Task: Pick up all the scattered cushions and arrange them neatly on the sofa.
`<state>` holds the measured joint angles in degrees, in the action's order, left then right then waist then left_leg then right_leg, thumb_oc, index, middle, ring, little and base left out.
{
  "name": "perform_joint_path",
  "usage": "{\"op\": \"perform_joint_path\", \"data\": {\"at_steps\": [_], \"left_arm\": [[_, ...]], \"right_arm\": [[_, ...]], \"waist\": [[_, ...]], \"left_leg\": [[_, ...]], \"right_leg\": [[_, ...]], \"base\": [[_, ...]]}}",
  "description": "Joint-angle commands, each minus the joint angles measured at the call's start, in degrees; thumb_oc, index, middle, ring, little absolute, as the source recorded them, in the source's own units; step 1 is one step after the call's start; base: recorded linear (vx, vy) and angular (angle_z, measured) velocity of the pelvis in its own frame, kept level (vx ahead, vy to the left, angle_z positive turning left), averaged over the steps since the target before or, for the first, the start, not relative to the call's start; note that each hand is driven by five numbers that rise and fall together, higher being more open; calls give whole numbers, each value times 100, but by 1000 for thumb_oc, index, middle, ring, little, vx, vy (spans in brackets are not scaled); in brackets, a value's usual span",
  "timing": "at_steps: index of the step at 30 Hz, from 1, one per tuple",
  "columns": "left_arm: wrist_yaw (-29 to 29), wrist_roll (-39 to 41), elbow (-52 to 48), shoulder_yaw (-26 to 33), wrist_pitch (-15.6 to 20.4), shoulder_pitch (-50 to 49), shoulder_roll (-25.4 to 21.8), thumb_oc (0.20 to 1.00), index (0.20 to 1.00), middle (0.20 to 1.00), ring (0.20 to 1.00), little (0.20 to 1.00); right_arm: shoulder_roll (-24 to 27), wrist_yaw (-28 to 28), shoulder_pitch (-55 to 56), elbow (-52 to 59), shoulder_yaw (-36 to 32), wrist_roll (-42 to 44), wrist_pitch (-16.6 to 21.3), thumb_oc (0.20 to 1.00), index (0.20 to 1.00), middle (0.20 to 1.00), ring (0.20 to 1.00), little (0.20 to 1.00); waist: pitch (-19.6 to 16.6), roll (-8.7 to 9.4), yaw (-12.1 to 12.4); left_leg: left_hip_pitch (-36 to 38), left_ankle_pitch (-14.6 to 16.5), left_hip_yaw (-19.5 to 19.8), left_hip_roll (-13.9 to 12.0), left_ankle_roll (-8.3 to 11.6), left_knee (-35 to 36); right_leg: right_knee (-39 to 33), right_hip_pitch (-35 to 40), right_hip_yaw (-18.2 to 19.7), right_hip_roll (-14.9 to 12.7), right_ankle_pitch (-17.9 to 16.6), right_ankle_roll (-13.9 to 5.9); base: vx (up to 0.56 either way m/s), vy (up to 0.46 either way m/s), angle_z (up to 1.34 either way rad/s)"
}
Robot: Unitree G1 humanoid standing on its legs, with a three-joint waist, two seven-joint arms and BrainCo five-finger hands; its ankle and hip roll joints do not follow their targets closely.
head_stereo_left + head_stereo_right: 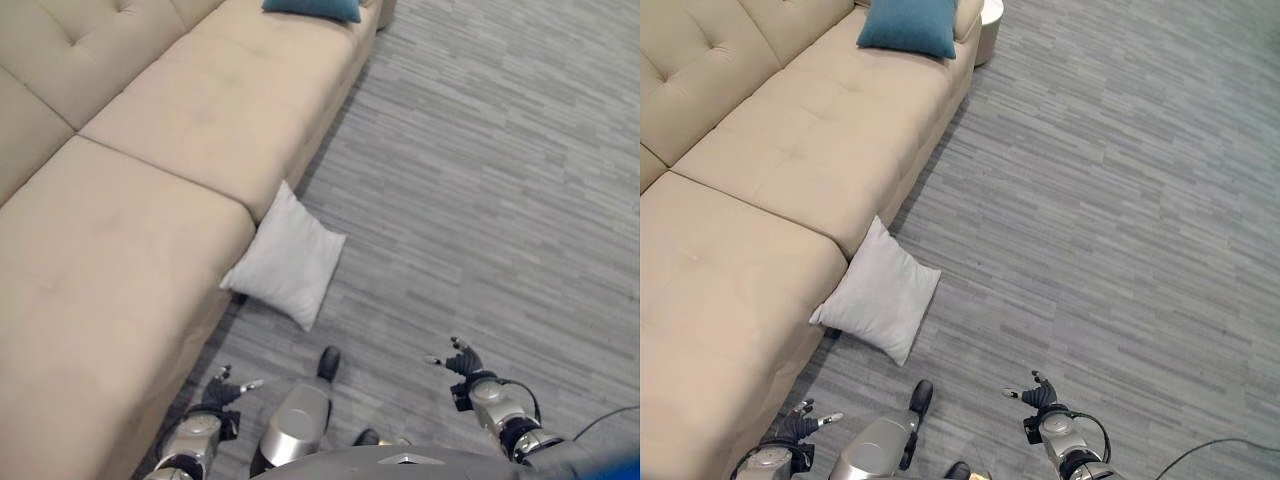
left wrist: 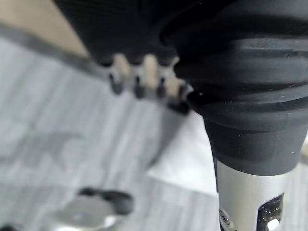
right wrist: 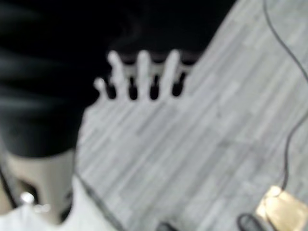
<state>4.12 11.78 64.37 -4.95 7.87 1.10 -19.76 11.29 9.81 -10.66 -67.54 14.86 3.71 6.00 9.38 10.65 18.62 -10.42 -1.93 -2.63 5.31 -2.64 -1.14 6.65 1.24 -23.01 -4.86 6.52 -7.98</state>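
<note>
A grey cushion (image 1: 878, 294) is seen leaning vs. the front edge of the beige sofa (image 1: 760, 180), on grey floor (image 1: 1110, 200). A teal cushion (image 1: 908, 26) lies at the seat's far end. Left hand (image 1: 798, 424) & right hand (image 1: 1039, 395) are held low w/ fingers spread, nothing held.

A light grey cushion (image 1: 286, 258) stands tilted on the grey plank floor (image 1: 500, 180), leaning against the front of the beige sofa (image 1: 130, 200) near the seam between two seat sections; a teal cushion (image 1: 313, 8) lies on the sofa's far seat; the left hand (image 1: 228, 391) hangs beside the sofa's front, fingers spread and empty; the right hand (image 1: 462, 361) hovers over the floor, well apart from the sofa, fingers likewise loose.
</note>
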Motion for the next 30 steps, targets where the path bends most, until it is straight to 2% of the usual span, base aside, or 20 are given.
{"op": "perform_joint_path", "data": {"at_steps": [1,2,4,5,6,7,10,11,12,13,15,16,19,20,21,23,26,27,28,30], "left_arm": [[-5,-83,-53,-88,18,-16,-45,1000,1000,1000,1000,1000],[-4,-83,-53,-89,17,-14,-42,1000,1000,1000,1000,1000],[47,-33,-101,-124,38,19,-23,1000,1000,1000,1000,1000],[71,20,-124,-156,68,46,3,1000,1000,1000,1000,1000],[71,20,-124,-156,68,46,3,1000,1000,1000,1000,1000],[64,43,-133,-214,101,115,19,1000,1000,1000,1000,1000],[126,127,-76,-394,179,338,163,1000,1000,1000,1000,1000],[123,153,-49,-447,190,374,233,1000,1000,1000,1000,1000],[132,177,-6,-490,210,390,301,1000,1000,1000,1000,1000],[132,177,-4,-490,211,394,302,1000,1000,1000,1000,1000],[128,143,118,-571,230,447,351,1000,1000,1000,1000,1000],[161,178,177,-562,236,422,405,1000,1000,1000,1000,1000],[150,259,189,-499,244,385,444,1000,1000,1000,1000,1000],[150,258,189,-498,244,385,445,1000,1000,1000,1000,1000],[174,298,231,-482,246,377,470,1000,1000,1000,1000,1000],[171,325,239,-466,247,382,497,1000,1000,1000,1000,1000],[133,330,246,-439,234,347,583,1000,1000,1000,1000,1000],[54,240,225,-441,212,308,674,1000,1000,1000,1000,1000],[39,199,207,-448,202,281,685,1000,1000,1000,1000,1000],[6,185,206,-437,199,251,698,1000,1000,1000,1000,1000]], "right_arm": [[170,-35,115,296,17,-127,52,1000,1000,1000,1000,1000],[172,-35,113,296,16,-127,52,1000,1000,1000,1000,1000],[188,-21,35,363,-1,-104,66,1000,1000,1000,1000,1000],[203,-9,35,390,-3,-88,73,1000,1000,1000,1000,1000],[203,-9,35,390,-2,-88,73,1000,1000,1000,1000,1000],[223,-5,4,423,-2,-41,96,1000,1000,1000,1000,1000],[313,92,-150,526,-60,133,151,1000,1000,1000,1000,1000],[337,106,-191,541,-72,160,142,1000,1000,1000,1000,1000],[367,114,-237,526,-64,159,121,1000,1000,1000,1000,1000],[368,114,-240,525,-65,159,121,1000,1000,1000,1000,1000],[393,124,-240,519,-58,133,112,1000,1000,1000,1000,1000],[402,137,-213,515,-61,130,139,1000,1000,1000,1000,1000],[438,118,-190,478,-35,141,151,1000,1000,1000,1000,1000],[438,118,-190,478,-34,141,152,1000,1000,1000,1000,1000],[477,115,-247,503,4,165,176,1000,1000,1000,1000,1000],[513,125,-275,519,17,186,197,1000,1000,1000,1000,1000],[619,112,-324,542,16,199,220,1000,1000,1000,1000,1000],[701,103,-300,597,-118,312,257,1000,1000,1000,1000,1000],[704,98,-282,594,-153,324,247,1000,1000,1000,1000,1000],[714,93,-271,585,-172,317,242,1000,1000,1000,1000,1000]], "waist": [[122,-364,8],[105,-368,0],[122,-544,-91],[128,-593,-122],[125,-594,-125],[121,-594,-107],[14,-738,-240],[-2,-813,-311],[-14,-872,-367],[-20,-864,-384],[59,-818,-367],[4,-760,-385],[-106,-738,-419],[-106,-739,-422],[-88,-727,-416],[-69,-721,-413],[-30,-688,-426],[-52,-644,-530],[-78,-656,-539],[-113,-682,-530]], "left_leg": [[140,207,1066,-200,-28,-424],[120,195,1076,-205,-26,-420],[381,236,1316,-235,-75,-269],[481,291,1553,-207,-74,-236],[479,290,1557,-208,-74,-236],[505,382,1854,-157,-27,-238],[665,486,2835,63,65,-174],[750,529,3099,87,84,-161],[835,572,3310,92,120,-149],[818,548,3325,106,121,-143],[846,686,3551,141,222,-275],[818,688,3748,106,380,-267],[824,652,3910,-97,609,-94],[826,652,3912,-98,609,-92],[696,571,3815,-175,700,-150],[606,580,3695,-185,714,-188],[335,591,2865,-203,705,-383],[-81,539,948,-309,638,-635],[-108,514,594,-346,608,-584],[-70,472,413,-367,588,-465]], "right_leg": [[2012,-570,227,64,-754,-351],[2001,-585,218,71,-768,-348],[2430,-1026,315,35,-777,-308],[1983,-1110,273,-162,-800,-243],[1980,-1110,269,-161,-802,-243],[1239,-1068,391,-294,-706,-163],[68,-1383,1504,-252,-797,-163],[-22,-1499,1813,-231,-851,-170],[-109,-1573,1908,-259,-953,-192],[-124,-1580,1897,-277,-969,-198],[-345,-1350,1468,-461,-1052,-225],[-356,-1223,1156,-426,-1010,-197],[-470,-1044,801,-300,-890,-139],[-471,-1042,798,-300,-891,-139],[-549,-943,673,-234,-817,-76],[-665,-844,559,-224,-795,-54],[-965,-524,280,-237,-756,-3],[-1165,-217,-376,-338,-685,-3],[-1165,-177,-529,-346,-668,2],[-1165,-143,-674,-336,-658,3]], "base": [[144,161,-13],[202,217,14],[186,88,63],[205,18,82],[332,-92,102],[344,-120,107],[405,-54,138],[354,-30,196],[217,-13,202],[179,-37,193],[191,-176,127],[259,-269,106],[236,-196,139],[175,-165,109],[94,-105,17],[100,-118,85],[79,-148,58],[44,-197,33],[28,-179,122],[20,-27,244]]}}
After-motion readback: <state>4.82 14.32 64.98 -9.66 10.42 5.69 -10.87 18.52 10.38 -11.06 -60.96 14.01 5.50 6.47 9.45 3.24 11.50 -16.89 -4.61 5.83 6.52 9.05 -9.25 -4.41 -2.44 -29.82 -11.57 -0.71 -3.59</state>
